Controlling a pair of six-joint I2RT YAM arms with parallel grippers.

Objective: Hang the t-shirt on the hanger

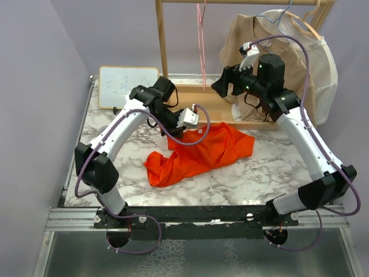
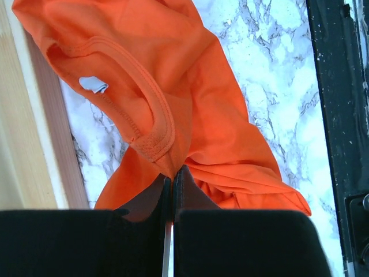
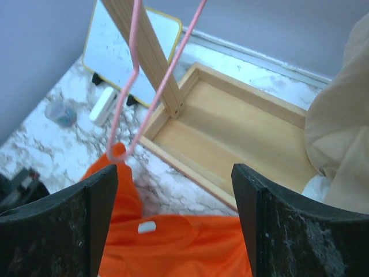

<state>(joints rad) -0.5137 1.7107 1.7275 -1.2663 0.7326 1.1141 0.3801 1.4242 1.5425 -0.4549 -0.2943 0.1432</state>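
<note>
**Left end effector pinches the collar; right one gapes below the hanger**

The left arm reaches forward with its elbow raised and its wrist tipped down toward the counter (image 1: 271,173). The left end effector (image 2: 172,173) is pressed together on the ribbed neck edge of the t-shirt (image 1: 202,151). The collar is gathered into the fingers, and the rest of the cloth lies crumpled on the marble beneath and beyond them.

The right arm slants up and inward from its outer elbow. The right end effector (image 3: 174,173) is held above the counter, spread wide and gripping nothing. The hanger (image 3: 124,109) dangles from the rack (image 1: 161,40), its lower corner just ahead of the wrist view's left-hand finger. The rack's tray (image 3: 230,138) lies directly ahead. The tan t-shirt (image 3: 346,115) crowds the right side. Bare marble lies open behind both end effectors, toward the near edge.
</note>
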